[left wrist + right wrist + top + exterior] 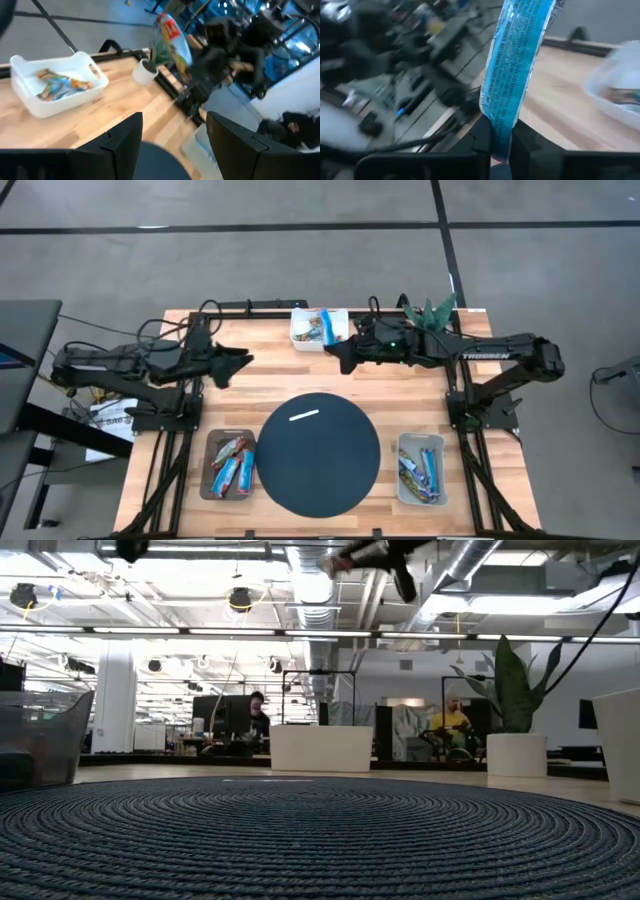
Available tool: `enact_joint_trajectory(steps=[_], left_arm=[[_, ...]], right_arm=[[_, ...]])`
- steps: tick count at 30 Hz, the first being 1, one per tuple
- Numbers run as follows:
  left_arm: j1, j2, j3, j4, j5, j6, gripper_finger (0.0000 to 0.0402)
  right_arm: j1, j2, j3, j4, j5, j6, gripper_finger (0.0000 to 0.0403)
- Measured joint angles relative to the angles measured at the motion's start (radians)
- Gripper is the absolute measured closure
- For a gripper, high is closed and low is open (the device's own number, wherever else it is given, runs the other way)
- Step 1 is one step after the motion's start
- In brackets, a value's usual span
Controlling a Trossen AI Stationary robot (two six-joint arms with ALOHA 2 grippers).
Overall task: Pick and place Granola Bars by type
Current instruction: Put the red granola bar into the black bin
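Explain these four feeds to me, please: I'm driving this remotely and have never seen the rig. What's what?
Two dark robot arms work over a wooden table. The high view looks straight down; the low view skims the dark round mat; each wrist view looks past that arm's fingers. A white bin at the far edge holds mixed granola bars; two grey bins, left and right of the mat, hold sorted ones. The right gripper, near the white bin, is clamped on a blue bar. The left gripper is open, holding nothing, above the table's left side.

Bright blue bar (517,65) in dark fingers (482,135); white bin (318,328); dark round mat (318,452); tan wood table (270,380).
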Motion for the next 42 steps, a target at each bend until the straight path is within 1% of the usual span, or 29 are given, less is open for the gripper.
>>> enact_joint_trajectory(steps=[4,10,13,16,19,22,26,32,38,42], left_arm=[[0.045,0.074,0.000,0.151,0.000,0.018,0.0189],[0.104,0.159,0.000,0.310,0.015,0.040,0.0189],[0.116,0.189,0.000,0.405,0.048,0.077,0.0189],[0.123,0.212,0.000,0.471,0.060,0.087,0.0189],[0.131,0.226,0.000,0.478,0.060,0.084,0.0189],[0.139,0.247,0.000,0.475,0.071,0.081,0.0189],[0.155,0.276,0.000,0.526,0.123,0.089,0.0189],[0.175,0.314,0.000,0.629,0.167,0.113,0.0189],[0.194,0.316,0.000,0.640,0.189,0.113,0.0189],[0.209,0.317,0.000,0.661,0.225,0.114,0.0189]], right_arm=[[0.029,0.054,0.085,-0.005,-0.086,-0.068,0.0371],[0.052,0.133,0.210,-0.005,-0.130,-0.149,0.0379],[0.050,0.159,0.245,-0.009,-0.143,-0.165,0.0382],[0.047,0.181,0.271,-0.009,-0.169,-0.181,0.0377],[0.044,0.199,0.294,-0.003,-0.218,-0.190,0.0373],[0.046,0.215,0.306,-0.010,-0.243,-0.209,0.0378],[0.045,0.212,0.310,-0.006,-0.245,-0.212,0.0384],[0.041,0.209,0.310,-0.007,-0.252,-0.218,0.0376],[0.041,0.208,0.310,-0.007,-0.271,-0.237,0.0386],[0.041,0.208,0.310,-0.007,-0.276,-0.237,0.0380]])
